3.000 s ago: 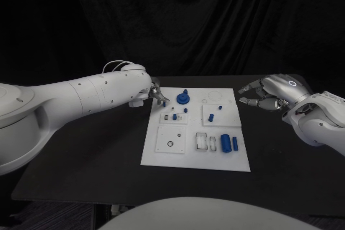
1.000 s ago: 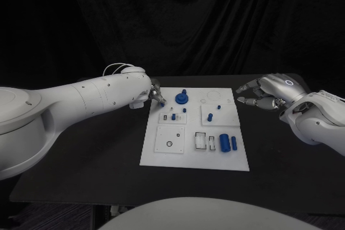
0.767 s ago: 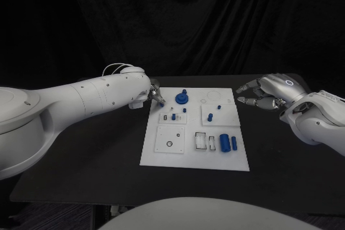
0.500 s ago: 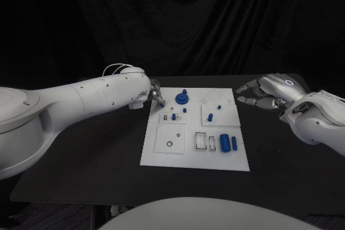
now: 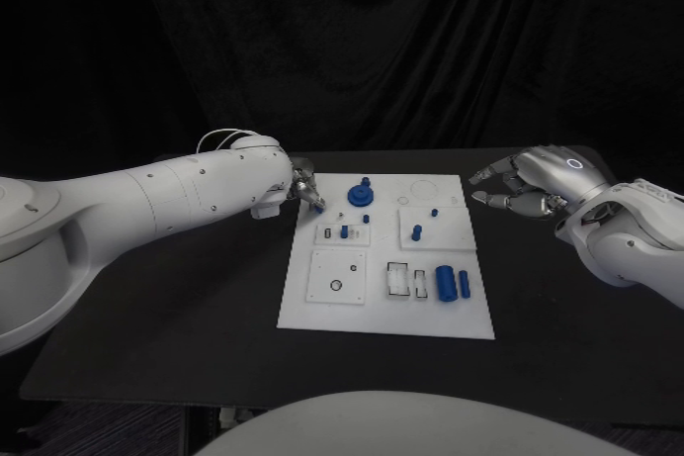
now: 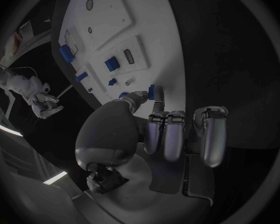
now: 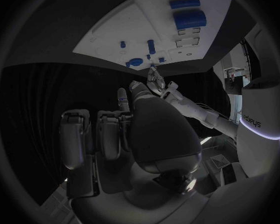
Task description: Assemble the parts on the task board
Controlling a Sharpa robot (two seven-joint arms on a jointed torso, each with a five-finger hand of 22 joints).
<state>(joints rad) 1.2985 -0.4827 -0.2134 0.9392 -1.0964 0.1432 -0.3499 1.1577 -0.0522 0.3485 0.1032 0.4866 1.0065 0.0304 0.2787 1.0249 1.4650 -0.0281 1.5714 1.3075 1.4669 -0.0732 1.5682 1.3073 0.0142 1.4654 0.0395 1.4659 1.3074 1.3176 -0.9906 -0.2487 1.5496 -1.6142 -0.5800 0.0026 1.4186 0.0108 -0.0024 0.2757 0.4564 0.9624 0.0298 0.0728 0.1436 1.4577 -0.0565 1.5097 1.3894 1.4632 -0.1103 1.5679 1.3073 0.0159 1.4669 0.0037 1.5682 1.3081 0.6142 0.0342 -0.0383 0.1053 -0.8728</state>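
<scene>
While the left hand [image 5: 305, 191] pinches a small blue part [image 6: 152, 90] at the board's [image 5: 387, 308] far-left corner, lower it squarely over its slot; the right hand [image 5: 531, 185] hovers beside the board, fingers curled, holding nothing.

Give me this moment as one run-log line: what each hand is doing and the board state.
left hand: pinches small blue part at task board far-left corner | right hand: holds nothing, off far-right edge | large blue cylinder: lying on board

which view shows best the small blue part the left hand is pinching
The left wrist view: the small blue part sits clear between the fingertips of the left hand. In the head view it is a speck at the white task board's edge; in the right wrist view it is too small to tell.
</scene>
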